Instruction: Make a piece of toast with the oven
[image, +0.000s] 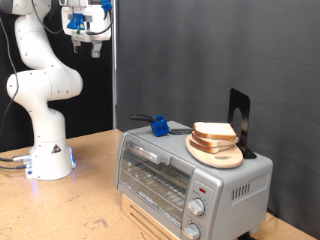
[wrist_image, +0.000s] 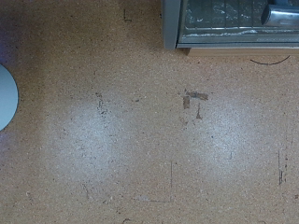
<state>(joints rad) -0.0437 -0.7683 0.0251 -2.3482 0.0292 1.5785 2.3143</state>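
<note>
The gripper (image: 90, 42) hangs high above the desk (wrist_image: 140, 140) with jaws wide apart and empty, so it should approach the piece of toast (image: 215, 132), lying on the oven (image: 190, 175), slowly from above.

So the desk (image: 95, 150) is a tan, speckled cork-looking board. Sitting on it: the boxy silver-grey toaster oven (image: 190, 170) on a wooden base at lower right of the frame, and the white robot base (image: 50, 160) at lower left.
</note>
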